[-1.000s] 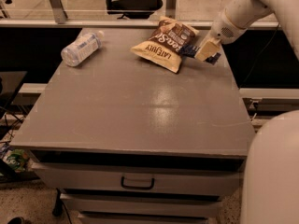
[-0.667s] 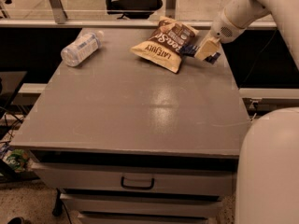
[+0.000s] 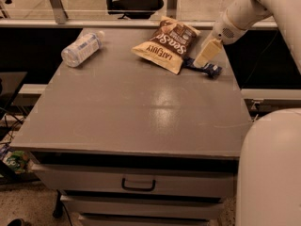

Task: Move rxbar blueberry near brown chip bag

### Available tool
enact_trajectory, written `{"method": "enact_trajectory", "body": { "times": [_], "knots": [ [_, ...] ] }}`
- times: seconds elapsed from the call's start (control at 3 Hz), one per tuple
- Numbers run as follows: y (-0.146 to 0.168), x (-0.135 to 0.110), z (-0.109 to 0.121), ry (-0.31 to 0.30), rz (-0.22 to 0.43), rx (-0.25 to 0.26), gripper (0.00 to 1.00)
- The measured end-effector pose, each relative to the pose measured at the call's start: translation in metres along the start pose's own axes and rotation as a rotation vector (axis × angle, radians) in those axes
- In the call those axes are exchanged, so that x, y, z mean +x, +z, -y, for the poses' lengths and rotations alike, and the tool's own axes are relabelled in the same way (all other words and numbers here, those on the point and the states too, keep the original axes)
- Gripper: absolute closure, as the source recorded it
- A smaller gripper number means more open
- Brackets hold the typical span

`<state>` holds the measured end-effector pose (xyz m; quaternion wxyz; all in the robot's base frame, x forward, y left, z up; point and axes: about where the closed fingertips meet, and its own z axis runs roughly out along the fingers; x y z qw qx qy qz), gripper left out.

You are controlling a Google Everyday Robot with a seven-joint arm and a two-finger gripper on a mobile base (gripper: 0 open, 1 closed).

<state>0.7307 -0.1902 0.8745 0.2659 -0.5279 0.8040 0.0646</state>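
The brown chip bag (image 3: 165, 43) lies at the far right-centre of the grey table top, tan end toward me. The rxbar blueberry (image 3: 205, 68), a small dark blue bar, lies flat on the table just right of the bag, its left end touching or almost touching the bag's edge. My gripper (image 3: 207, 54) reaches in from the upper right on the white arm (image 3: 244, 8). It sits directly over the bar, its cream tip down at the bar, hiding the bar's middle.
A clear plastic water bottle (image 3: 82, 47) lies on its side at the far left of the table (image 3: 136, 112). The table's right edge is close beside the bar. A drawer handle (image 3: 138, 185) is below the front edge. My white body (image 3: 270, 168) fills the lower right.
The gripper has opened and let go of the bar, which now lies on the table beside the bag. My white body at the lower right has spread slightly further left in view.
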Motion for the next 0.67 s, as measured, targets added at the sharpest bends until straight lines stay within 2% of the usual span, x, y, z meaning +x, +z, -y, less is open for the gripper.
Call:
{"method": "enact_trajectory", "body": {
  "times": [0.33, 0.67],
  "knots": [
    [0.0026, -0.0001, -0.0003, 0.000, 0.000, -0.003, 0.00],
    [0.0026, -0.0001, -0.0003, 0.000, 0.000, -0.003, 0.00]
  ]
}}
